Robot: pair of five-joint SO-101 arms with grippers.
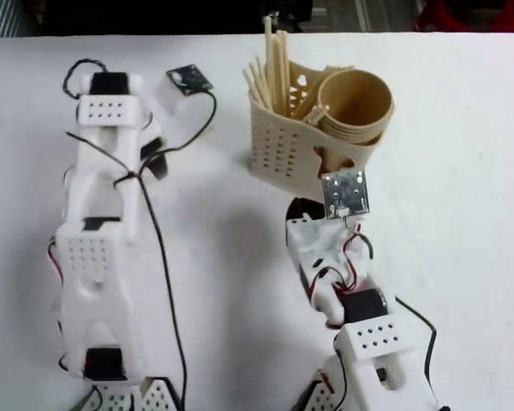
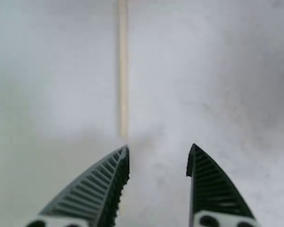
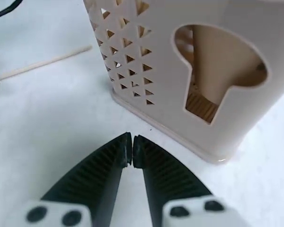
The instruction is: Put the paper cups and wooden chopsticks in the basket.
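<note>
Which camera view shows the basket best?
The high view: the whole basket with its paper cups and chopsticks. The right wrist view gives one wall with a cut-out; the left wrist view faces a loose chopstick.

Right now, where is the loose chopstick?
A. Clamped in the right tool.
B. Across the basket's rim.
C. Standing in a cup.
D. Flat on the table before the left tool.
D: the chopstick lies flat on the table, just beyond the tips of the open left tool.
</note>
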